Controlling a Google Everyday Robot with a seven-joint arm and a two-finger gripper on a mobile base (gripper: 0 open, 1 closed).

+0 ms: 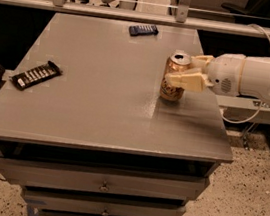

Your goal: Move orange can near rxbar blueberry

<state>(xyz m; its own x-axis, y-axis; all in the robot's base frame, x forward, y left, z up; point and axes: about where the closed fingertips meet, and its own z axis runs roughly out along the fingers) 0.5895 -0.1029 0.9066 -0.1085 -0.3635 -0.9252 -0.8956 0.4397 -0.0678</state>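
Observation:
The orange can (170, 92) stands upright on the grey table (98, 119), right of centre. My gripper (182, 69) reaches in from the right at can height. Its near cream finger (185, 80) lies across the can's front and the far finger (202, 59) sits behind the can's top, so the jaws are closing around the can. The rxbar blueberry (143, 29), a small dark-blue wrapper, lies flat near the table's far edge, well behind and left of the can.
A longer black bar with white blocks (36, 75) lies near the table's left edge. Drawers (103, 185) sit under the tabletop. A railing (138, 15) runs behind the table. The white arm (251, 77) and its cable hang over the right edge.

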